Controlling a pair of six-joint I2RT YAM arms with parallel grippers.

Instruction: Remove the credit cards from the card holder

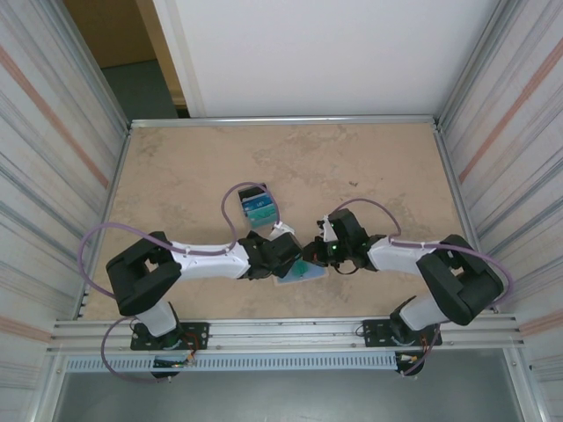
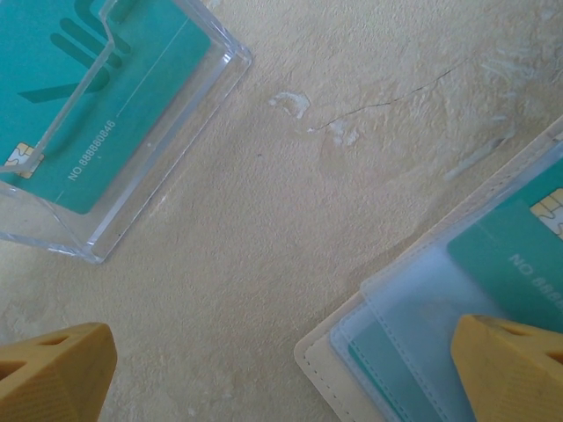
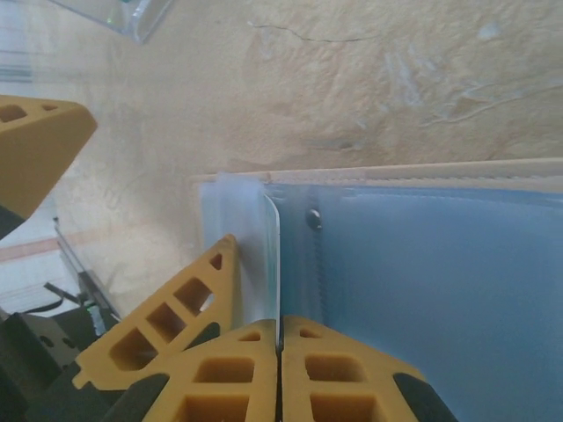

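Note:
The card holder [image 1: 308,272] lies open on the table between the two arms, with a beige stitched edge [image 2: 330,369] and light-blue clear sleeves [image 3: 422,290]. Teal credit cards [image 2: 519,255] sit in its sleeves. My left gripper [image 2: 281,369] is open low over the holder's corner, one yellow finger [image 2: 510,365] over the sleeves and the other [image 2: 53,369] over bare table. My right gripper [image 3: 280,338] is shut on a thin card [image 3: 274,264], seen edge-on and standing up from the holder's left sleeve. In the top view both grippers, the left [image 1: 283,255] and the right [image 1: 310,255], meet at the holder.
A clear plastic box [image 1: 258,208] holding a teal card [image 2: 97,97] stands just beyond the holder, close to the left gripper. The left gripper's fingers [image 3: 167,325] crowd in beside the right fingers. Striped and white walls [image 1: 62,141] enclose the tan table [image 1: 369,167].

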